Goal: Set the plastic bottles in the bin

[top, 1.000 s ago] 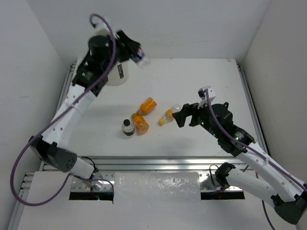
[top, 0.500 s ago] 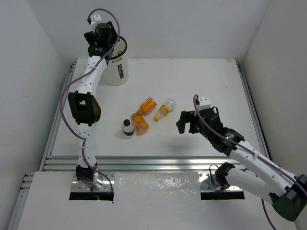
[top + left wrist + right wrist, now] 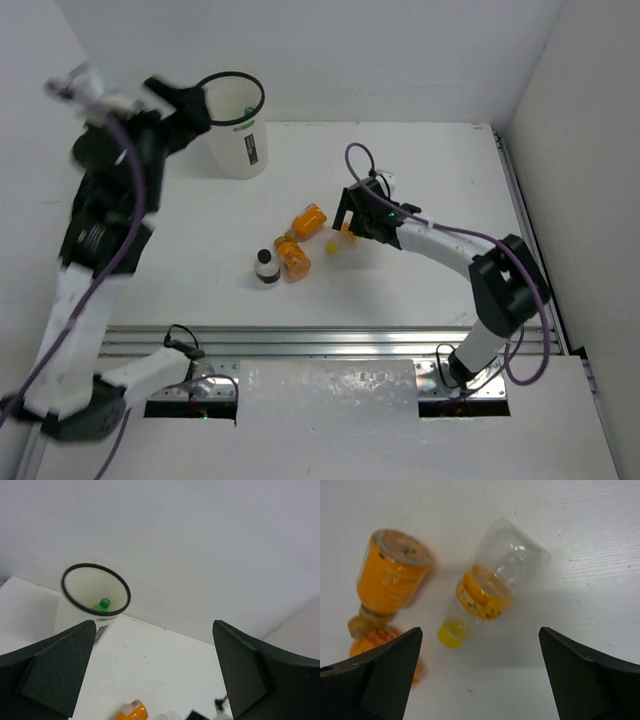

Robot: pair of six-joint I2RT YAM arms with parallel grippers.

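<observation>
The bin point(image 3: 236, 140) stands at the back left. In the left wrist view I look into the bin point(image 3: 75, 611) and see a green bottle point(image 3: 103, 604) inside. My left gripper point(image 3: 183, 112) is blurred, up and left of the bin. It is open and empty point(image 3: 155, 680). On the table lie two orange bottles point(image 3: 308, 219) point(image 3: 294, 256) and a short white bottle with a black cap point(image 3: 266, 267). My right gripper point(image 3: 352, 216) hangs open point(image 3: 480, 630) over a clear bottle with a yellow cap point(image 3: 492, 582), its fingers on either side. An orange bottle point(image 3: 390, 577) lies to its left.
Metal rails point(image 3: 320, 338) run along the table's near edge, and another rail point(image 3: 520, 200) runs along the right side. White walls close in the back and both sides. The bottles lie in a tight cluster mid-table.
The left gripper swung over the bin, opened and pulled back to the left; the bottle it carried is gone from its jaws. The right gripper moved forward over the clear bottle.
</observation>
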